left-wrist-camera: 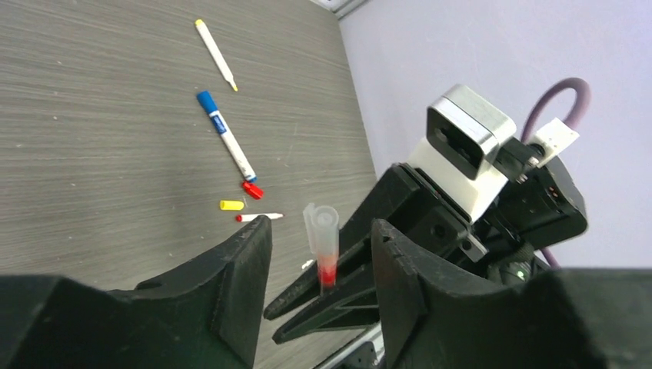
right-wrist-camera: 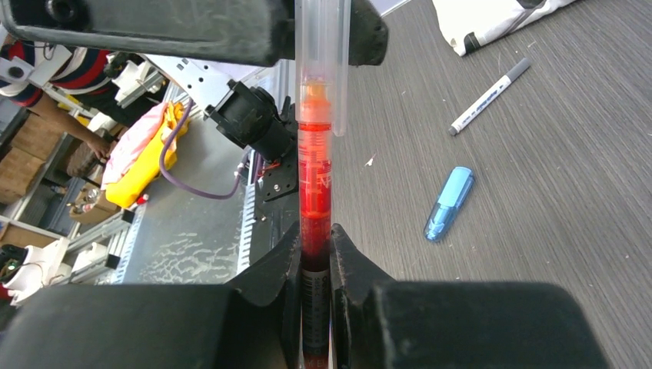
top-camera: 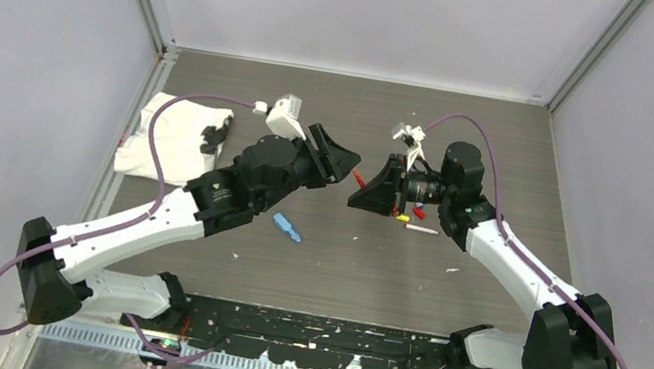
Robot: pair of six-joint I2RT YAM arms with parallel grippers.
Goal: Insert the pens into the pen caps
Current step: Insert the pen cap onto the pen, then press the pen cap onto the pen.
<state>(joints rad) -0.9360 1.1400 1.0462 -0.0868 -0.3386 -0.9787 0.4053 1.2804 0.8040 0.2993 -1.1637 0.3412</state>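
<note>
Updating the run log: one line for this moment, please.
step: capping red pen | right gripper: shut on red pen | left gripper: open around clear cap | cap: over pen tip

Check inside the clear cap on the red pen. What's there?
The orange tip of the red pen shows through the clear cap. Above it the cap looks empty; its top end is cut off in the right wrist view.

Top cam: fixed, high behind the arm bases, looking down on the whole table (top-camera: 511, 156) from far out. Left wrist cam: close behind its own fingers (left-wrist-camera: 238, 269), aimed low across the table at the right arm (left-wrist-camera: 538, 207). Right wrist cam: very close, looking along the red pen (right-wrist-camera: 315, 192) towards the left side. All three see that pen; top and right wrist also share the light-blue piece (top-camera: 287, 227).
</note>
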